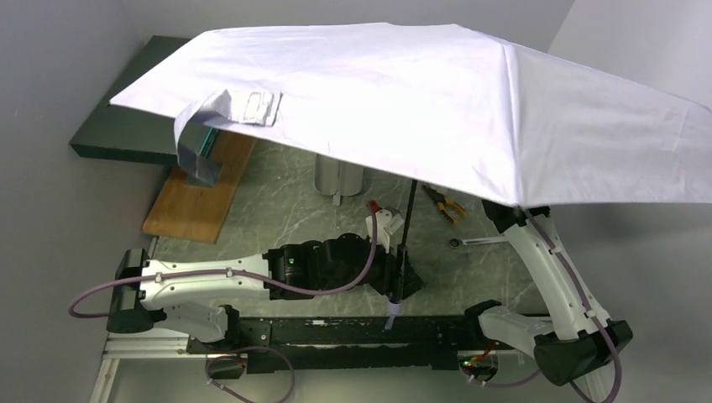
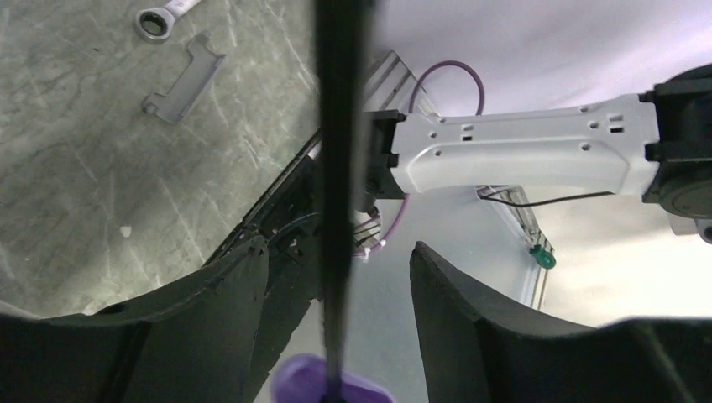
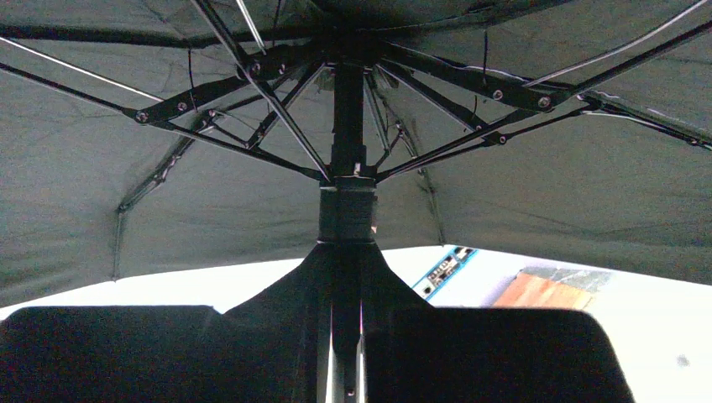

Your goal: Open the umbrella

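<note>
Fabric of the umbrella [image 1: 403, 92] stretches fully open above the counter [image 1: 285, 210], its pale lavender-white canopy [image 1: 588, 126] covering the far half of the top view from the left wall to the right edge. We see a closing strap [image 1: 195, 151] hanging from the canopy's left rim. From under the fabric the thin black shaft [image 1: 410, 222] slants down toward the near edge and ends in a small pale handle [image 1: 392, 317] just over the black rail [image 1: 336, 329] that carries the arms. The left claw [image 1: 401, 275] sits around the lower shaft, just above the handle. In its wrist view its two dark fingers [image 2: 470, 336] stand spread, with the shaft running between them and a clear gap on the right side, so we read no grip there. The right arm [image 1: 546, 260] rises from the near right and passes under the canopy. From its wrist camera we look up at the dark underside, with ribs [image 3: 210, 88] fanning from the hub. There the right claw [image 3: 346, 327] is pressed together on the shaft just below the runner [image 3: 346, 214]. On the counter a ring wrench [image 1: 474, 242] lies right of the shaft, with yellow-handled pliers [image 1: 442, 201] farther back. A metal cylinder [image 1: 337, 176] stands to the left of the shaft. At the far left, a wooden board [image 1: 197, 197] lies beside a dark box [image 1: 117, 138].
</note>
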Controlling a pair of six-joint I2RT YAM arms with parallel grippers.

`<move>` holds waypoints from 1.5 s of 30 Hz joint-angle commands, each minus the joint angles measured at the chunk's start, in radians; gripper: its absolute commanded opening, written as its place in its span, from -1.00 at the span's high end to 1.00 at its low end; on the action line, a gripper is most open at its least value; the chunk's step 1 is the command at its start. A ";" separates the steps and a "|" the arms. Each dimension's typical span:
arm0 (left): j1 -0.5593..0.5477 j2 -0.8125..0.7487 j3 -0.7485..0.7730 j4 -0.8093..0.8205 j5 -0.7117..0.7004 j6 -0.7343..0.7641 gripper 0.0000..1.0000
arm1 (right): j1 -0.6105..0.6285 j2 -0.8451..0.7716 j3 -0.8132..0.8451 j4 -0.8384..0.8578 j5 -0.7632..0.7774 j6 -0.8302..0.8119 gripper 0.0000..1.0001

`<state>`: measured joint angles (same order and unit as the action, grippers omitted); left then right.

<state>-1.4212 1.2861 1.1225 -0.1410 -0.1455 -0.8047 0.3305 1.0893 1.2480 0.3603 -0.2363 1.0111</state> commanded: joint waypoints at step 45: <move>-0.192 -0.215 0.005 -0.537 -0.487 -0.072 -0.99 | 0.152 -0.075 -0.174 0.100 0.507 -0.788 1.00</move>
<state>-1.5421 1.1667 1.1313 -0.3672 -0.4686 -0.7212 0.4862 1.0111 1.1015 0.3511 0.0547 0.4011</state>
